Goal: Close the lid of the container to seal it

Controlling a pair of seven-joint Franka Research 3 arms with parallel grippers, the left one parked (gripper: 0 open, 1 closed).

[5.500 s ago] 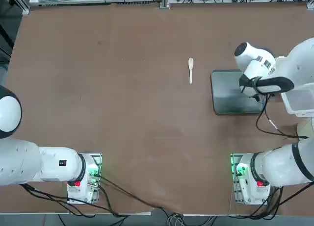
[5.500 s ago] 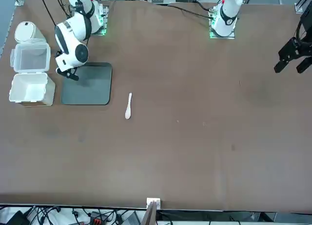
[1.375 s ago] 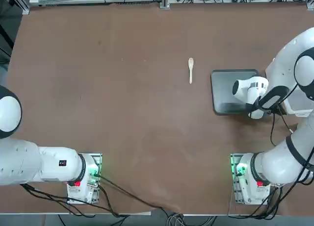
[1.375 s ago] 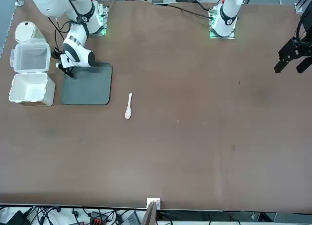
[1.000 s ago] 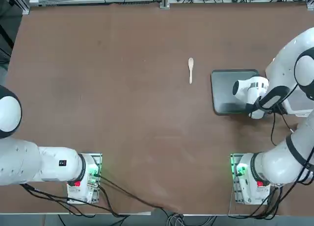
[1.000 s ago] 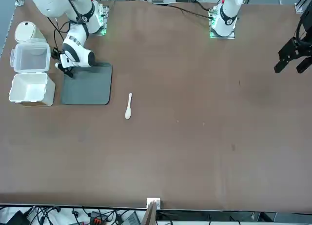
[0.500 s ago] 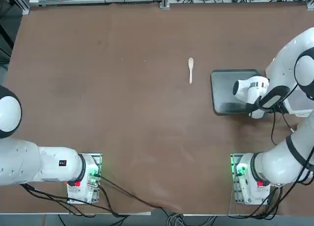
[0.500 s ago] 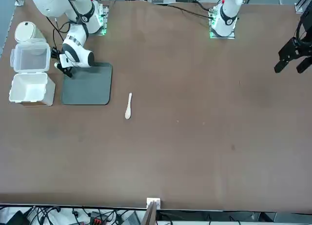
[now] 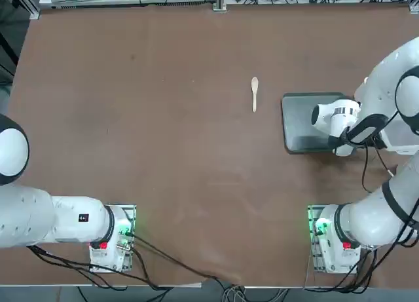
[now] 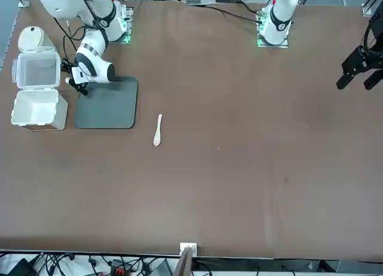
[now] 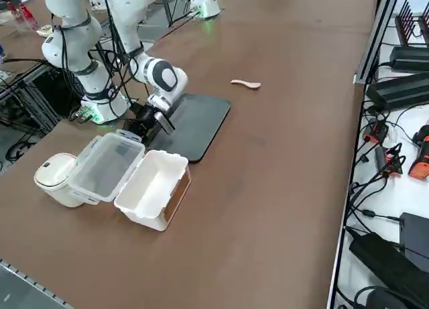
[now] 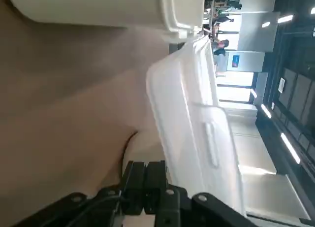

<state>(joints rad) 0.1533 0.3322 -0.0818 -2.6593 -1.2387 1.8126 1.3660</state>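
The container [image 10: 36, 108] is a small white box standing open near the table's edge, beside the grey tray. Its translucent lid [image 10: 37, 69] lies folded back flat, joined to the box along one edge; both also show in the right side view, the container [image 11: 153, 188] and the lid [image 11: 106, 167]. My right gripper [image 10: 73, 79] hangs low over the table between the tray's corner and the lid's side edge. In the wrist view its fingers [image 12: 146, 180] are shut with nothing between them, and the lid [image 12: 192, 118] fills the space just ahead of them.
A dark grey flat tray [image 10: 108, 105] lies next to the container. A small white spoon [image 10: 157, 132] rests on the table beyond the tray. A white round canister [image 10: 30, 39] stands against the lid's far side.
My right gripper has crept a short way from the tray's corner toward the lid, staying shut. Container, lid, tray and spoon have not moved.
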